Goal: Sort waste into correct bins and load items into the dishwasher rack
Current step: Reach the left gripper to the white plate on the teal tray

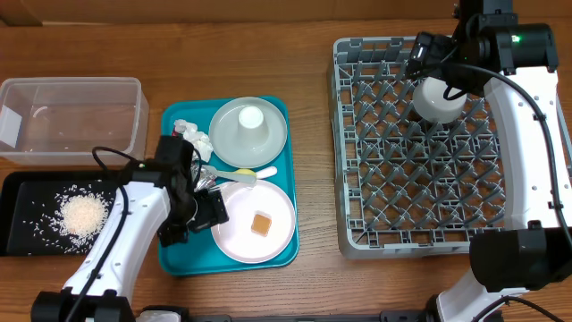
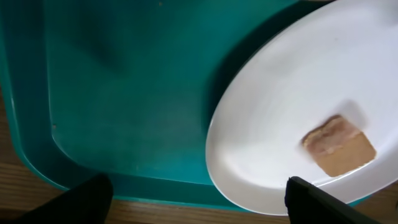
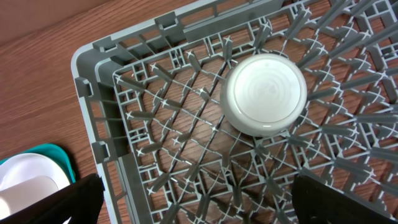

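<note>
My left gripper (image 1: 195, 225) is open and empty, low over the front left of the teal tray (image 1: 179, 259), beside the pinkish white plate (image 1: 255, 237). An orange food cube (image 1: 261, 224) lies on that plate. In the left wrist view the plate (image 2: 280, 112), the cube (image 2: 339, 146) and my open fingers (image 2: 199, 202) show. My right gripper (image 1: 429, 63) is open and empty above the dishwasher rack (image 1: 357, 237). A white bowl (image 1: 439, 98) sits upside down in the rack and also shows in the right wrist view (image 3: 264, 93).
A pale green plate (image 1: 268, 143) carries an upturned small white cup (image 1: 251, 117). A yellow spoon (image 1: 246, 173), napkins (image 1: 192, 136) and foil (image 1: 210, 182) lie on the tray. The clear tub (image 1: 71, 89) stands back left. The black tray (image 1: 18, 215) holds rice (image 1: 85, 215).
</note>
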`<state>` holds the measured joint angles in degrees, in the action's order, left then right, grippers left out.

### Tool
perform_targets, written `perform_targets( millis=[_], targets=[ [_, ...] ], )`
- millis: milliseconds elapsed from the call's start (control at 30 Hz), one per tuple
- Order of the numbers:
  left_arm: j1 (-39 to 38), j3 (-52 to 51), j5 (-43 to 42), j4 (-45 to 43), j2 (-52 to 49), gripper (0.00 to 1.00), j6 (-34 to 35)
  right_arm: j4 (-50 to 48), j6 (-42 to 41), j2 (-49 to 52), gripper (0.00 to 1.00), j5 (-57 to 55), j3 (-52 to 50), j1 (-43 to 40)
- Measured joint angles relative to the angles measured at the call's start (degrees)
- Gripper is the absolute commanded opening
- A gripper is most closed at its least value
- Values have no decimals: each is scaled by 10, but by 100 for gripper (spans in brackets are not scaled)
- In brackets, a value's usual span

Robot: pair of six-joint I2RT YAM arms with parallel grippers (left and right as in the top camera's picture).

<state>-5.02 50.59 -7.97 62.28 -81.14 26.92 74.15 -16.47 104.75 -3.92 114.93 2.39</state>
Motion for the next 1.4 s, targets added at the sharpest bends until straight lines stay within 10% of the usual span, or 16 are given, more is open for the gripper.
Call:
perform_targets(
  millis=[1400],
  targets=[
    [0,-27,-6,-102,-125,73,-1,0,0,0,100,0,0,0]
  ],
)
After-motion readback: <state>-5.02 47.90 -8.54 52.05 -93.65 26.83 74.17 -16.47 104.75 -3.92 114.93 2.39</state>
